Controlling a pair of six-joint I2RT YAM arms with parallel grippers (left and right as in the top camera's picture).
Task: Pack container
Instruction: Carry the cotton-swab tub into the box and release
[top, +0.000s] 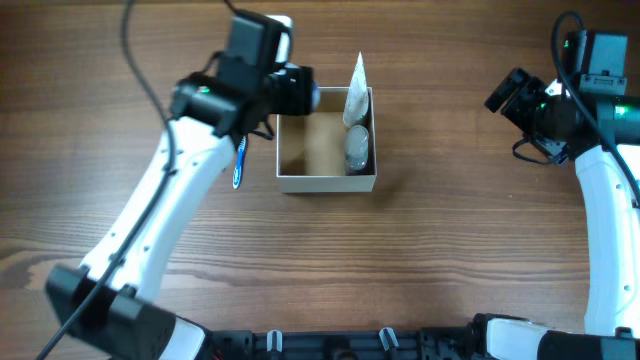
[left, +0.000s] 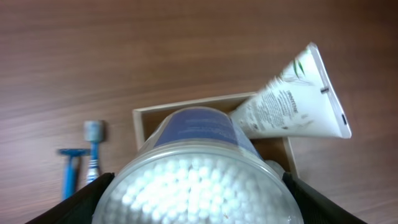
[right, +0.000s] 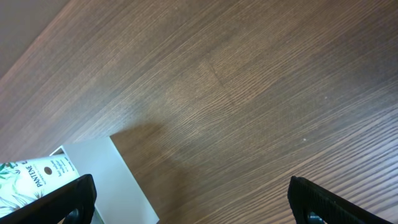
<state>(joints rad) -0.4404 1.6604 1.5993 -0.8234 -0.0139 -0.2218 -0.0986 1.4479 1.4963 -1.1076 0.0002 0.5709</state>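
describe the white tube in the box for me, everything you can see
A white squeeze tube, soft plastic by the look, with green leaf art and small dark print. It leans tilted on the far rim of the container, flat crimped end up and outside, cap end down inside near the right wall, hidden. No claw touches it.

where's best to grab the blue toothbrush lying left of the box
Mid-handle, from straight above, closing across its narrow width. The toothbrush lies flat on the table alongside the container's left wall, with a gap, so a top-down pinch likely fits best.
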